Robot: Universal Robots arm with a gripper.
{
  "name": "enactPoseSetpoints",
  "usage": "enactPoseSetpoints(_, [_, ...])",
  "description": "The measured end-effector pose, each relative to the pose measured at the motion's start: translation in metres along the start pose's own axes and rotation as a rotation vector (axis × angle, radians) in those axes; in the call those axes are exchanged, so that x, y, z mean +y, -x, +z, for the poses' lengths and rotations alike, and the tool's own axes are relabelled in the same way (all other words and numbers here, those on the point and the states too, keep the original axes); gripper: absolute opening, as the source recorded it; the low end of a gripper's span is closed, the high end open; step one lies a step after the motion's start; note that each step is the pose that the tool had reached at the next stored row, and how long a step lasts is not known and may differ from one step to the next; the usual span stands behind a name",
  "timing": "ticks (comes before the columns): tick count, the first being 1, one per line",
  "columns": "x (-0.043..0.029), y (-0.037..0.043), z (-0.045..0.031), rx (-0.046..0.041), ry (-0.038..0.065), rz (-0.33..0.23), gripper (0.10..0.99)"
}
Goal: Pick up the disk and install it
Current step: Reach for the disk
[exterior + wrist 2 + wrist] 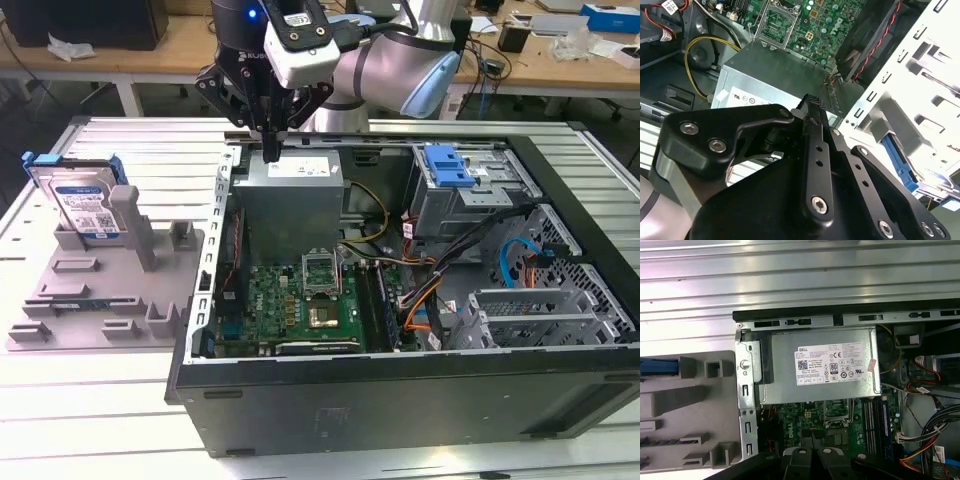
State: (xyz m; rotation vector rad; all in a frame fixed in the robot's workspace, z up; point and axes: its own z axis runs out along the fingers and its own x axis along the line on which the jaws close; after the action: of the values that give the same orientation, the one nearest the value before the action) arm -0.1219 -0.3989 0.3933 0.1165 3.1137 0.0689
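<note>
While the disk (85, 205) stands upright in a grey fixture (100, 300) beside the computer case (400, 385), the gripper (270, 150) hovers closed and empty over the case's power supply (290, 205); pickup seems unbegun, requiring opened fingers astride the disk.

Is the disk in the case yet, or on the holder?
Out. The disk stands on edge in the holder, at the exterior view's left of the open case; the gripper hangs over the power supply.

The disk (85, 200) on the grey fixture (110, 300) is left open from above; the drive cage (455, 195) is flanked by cables (480, 238).
</note>
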Motion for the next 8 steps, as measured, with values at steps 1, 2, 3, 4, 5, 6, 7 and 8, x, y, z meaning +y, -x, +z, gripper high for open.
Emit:
enactPoseSetpoints(1, [0.0,-0.0004,0.0,-0.0001,0.0,0.0,0.106])
enactPoseSetpoints(2, [-0.0001,-0.0029,0.0001,0.0,0.0,0.0,0.106])
enactPoseSetpoints(3, [0.0,-0.006,0.0,0.0,0.0,0.0,0.106])
enactPoseSetpoints(4, [0.0002,-0.0095,0.0,0.0,0.0,0.0,0.106])
enactPoseSetpoints(5, [0.0008,-0.0129,0.0,0.0,0.0,0.0,0.106])
enactPoseSetpoints(6, [0.0013,-0.015,0.0,0.0,0.0,0.0,0.106])
enactPoseSetpoints(7, [0.0021,-0.0177,0.0,0.0,0.0,0.0,0.106])
enactPoseSetpoints(8, [0.0033,-0.021,0.0001,0.0,0.0,0.0,0.106])
